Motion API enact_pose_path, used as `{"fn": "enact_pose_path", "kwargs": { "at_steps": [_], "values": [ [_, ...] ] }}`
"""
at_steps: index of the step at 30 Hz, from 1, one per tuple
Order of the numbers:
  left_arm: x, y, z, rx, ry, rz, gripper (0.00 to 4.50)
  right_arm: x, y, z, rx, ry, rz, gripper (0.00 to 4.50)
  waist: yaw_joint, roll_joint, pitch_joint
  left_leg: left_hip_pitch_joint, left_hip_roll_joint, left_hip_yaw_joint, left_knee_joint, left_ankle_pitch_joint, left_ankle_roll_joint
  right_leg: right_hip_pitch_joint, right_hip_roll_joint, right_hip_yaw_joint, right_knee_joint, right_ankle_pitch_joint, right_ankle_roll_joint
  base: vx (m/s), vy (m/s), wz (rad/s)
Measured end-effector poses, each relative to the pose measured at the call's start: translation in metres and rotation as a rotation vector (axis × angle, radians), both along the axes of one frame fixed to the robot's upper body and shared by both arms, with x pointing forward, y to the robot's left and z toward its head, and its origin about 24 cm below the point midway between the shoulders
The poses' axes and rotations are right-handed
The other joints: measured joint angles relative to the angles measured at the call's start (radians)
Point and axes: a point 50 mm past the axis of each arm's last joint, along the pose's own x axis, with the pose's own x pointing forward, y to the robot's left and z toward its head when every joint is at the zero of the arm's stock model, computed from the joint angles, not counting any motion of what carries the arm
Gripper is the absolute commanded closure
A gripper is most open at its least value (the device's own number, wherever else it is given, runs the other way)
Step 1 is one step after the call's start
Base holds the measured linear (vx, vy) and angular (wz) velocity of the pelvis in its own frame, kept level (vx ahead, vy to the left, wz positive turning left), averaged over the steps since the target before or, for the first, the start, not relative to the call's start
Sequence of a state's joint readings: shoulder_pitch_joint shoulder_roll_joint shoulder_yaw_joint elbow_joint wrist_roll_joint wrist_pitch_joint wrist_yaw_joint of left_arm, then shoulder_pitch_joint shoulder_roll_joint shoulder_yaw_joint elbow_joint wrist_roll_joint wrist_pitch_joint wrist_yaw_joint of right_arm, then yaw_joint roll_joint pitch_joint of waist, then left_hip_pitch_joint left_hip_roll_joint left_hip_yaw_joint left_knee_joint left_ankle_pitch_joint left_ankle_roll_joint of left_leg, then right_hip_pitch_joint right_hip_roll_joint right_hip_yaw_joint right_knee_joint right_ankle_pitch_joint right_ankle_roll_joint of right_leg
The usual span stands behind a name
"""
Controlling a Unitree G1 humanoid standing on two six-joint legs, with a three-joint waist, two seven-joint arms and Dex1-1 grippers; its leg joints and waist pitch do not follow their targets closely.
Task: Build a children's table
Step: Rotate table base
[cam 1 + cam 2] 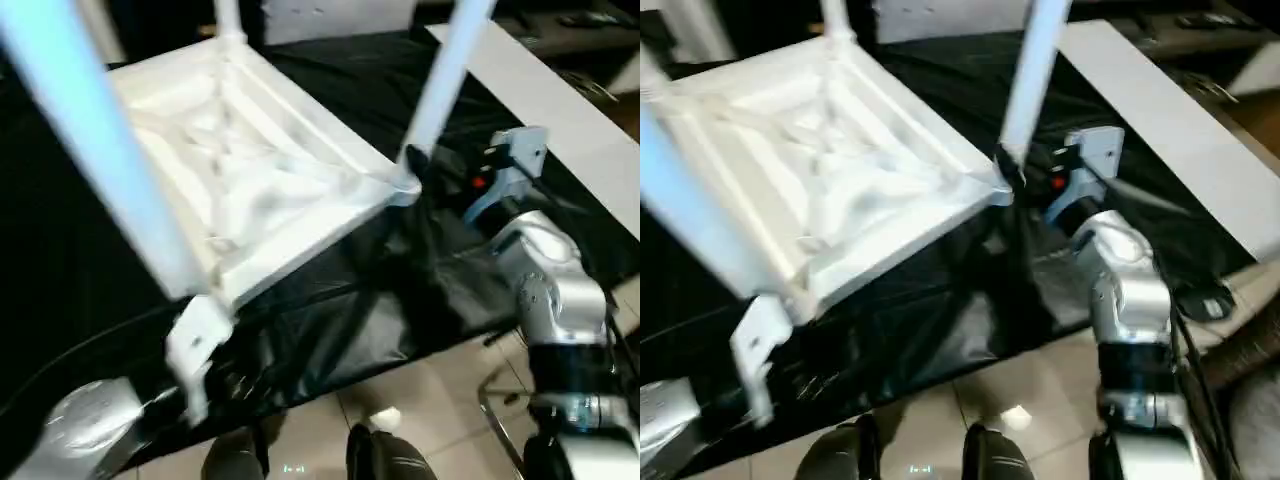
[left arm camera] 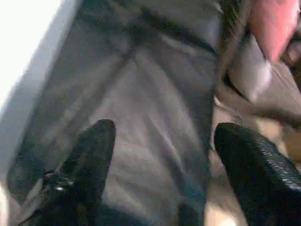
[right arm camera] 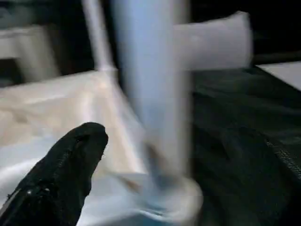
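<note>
Head views: the table (image 1: 250, 170) lies upside down on the black worktable (image 1: 400, 280), four legs (image 1: 440, 90) standing in corner sockets.
Right arm: at four o'clock, bent, right gripper (image 1: 1015, 170) against the near-right leg's base; grip cannot be told.
Left wrist view: left gripper (image 2: 162, 160) spread wide, holding nothing, over black cloth.
Right wrist view: one black finger (image 3: 66, 169) beside the leg.

White children's table (image 1: 250, 180) upside down, tilted, legs (image 1: 445, 85) socketed upward

No lettering or numbers can be read anywhere (every surface blurred).
</note>
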State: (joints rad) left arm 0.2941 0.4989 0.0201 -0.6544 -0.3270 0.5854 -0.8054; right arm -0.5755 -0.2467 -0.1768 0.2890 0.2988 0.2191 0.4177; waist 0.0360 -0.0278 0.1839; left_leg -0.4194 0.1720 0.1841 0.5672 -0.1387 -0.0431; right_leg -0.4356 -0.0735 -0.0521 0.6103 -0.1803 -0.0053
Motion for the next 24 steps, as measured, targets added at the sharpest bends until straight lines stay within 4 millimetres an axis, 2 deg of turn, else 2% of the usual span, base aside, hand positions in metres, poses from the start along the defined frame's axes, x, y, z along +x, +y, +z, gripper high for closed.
{"fn": "enact_pose_path", "kwargs": {
  "at_steps": [2, 4, 7, 11, 15, 19, 24],
  "values": [
    [-0.009, 0.013, -0.001, 0.038, 0.043, -0.009, 0.41, 0.003, -0.013, 0.001, -0.009, -0.007, -0.041, 0.0, -0.008, -0.001, 0.0, 0.0, 0.001, 0.001, -0.002, 0.0, 0.0, -0.002, 0.001, 0.001, 0.0, -0.001, 0.001, 0.0, 0.0, 0.0],
    [-0.016, 0.025, -0.002, 0.069, 0.08, -0.013, 0.26, 0.004, -0.016, -0.001, -0.019, -0.008, -0.05, 0.0, -0.011, -0.001, 0.0, 0.001, 0.004, 0.001, -0.002, 0.0, 0.0, -0.003, 0.006, 0.002, 0.0, 0.0, -0.001, 0.0, 0.0, 0.0],
    [-0.022, 0.041, 0.002, 0.117, 0.103, -0.012, 0.03, 0.002, -0.01, -0.003, -0.018, -0.007, -0.005, 0.0, -0.01, -0.002, 0.001, 0.0, 0.008, 0.003, -0.003, 0.0, 0.0, -0.004, 0.012, 0.006, 0.0, 0.0, -0.002, 0.0, 0.0, 0.0],
    [-0.025, 0.057, 0.012, 0.137, 0.105, -0.002, 0.03, -0.006, 0.001, -0.013, -0.03, 0.007, 0.083, 0.0, -0.005, -0.003, 0.001, 0.002, 0.011, 0.007, -0.003, 0.0, 0.0, -0.004, 0.014, 0.008, 0.0, 0.0, -0.002, 0.0, 0.0, 0.0],
    [-0.024, 0.077, 0.026, 0.15, 0.099, 0.013, 0.03, -0.022, 0.019, -0.03, -0.061, 0.06, 0.256, 0.0, -0.003, -0.003, 0.001, 0.006, 0.012, 0.01, -0.003, 0.0, -0.001, -0.003, 0.014, 0.01, 0.0, 0.001, -0.003, 0.0, 0.0, 0.0],
    [-0.019, 0.11, 0.041, 0.203, 0.08, 0.094, 0.03, -0.04, 0.031, -0.042, -0.117, 0.112, 0.417, 0.0, 0.0, -0.005, 0.002, 0.016, 0.012, 0.013, -0.003, 0.0, -0.001, 0.003, 0.014, 0.014, 0.0, -0.001, 0.0, 0.0, 0.0, 0.0],
    [-0.005, 0.113, 0.053, 0.14, 0.007, 0.101, 0.03, -0.044, 0.034, -0.052, -0.159, 0.145, 0.407, 0.0, 0.002, -0.006, 0.002, 0.016, 0.011, 0.014, -0.002, 0.0, -0.001, 0.003, 0.014, 0.016, 0.0, -0.001, 0.0, 0.0, 0.0, 0.0]
  ]
}}
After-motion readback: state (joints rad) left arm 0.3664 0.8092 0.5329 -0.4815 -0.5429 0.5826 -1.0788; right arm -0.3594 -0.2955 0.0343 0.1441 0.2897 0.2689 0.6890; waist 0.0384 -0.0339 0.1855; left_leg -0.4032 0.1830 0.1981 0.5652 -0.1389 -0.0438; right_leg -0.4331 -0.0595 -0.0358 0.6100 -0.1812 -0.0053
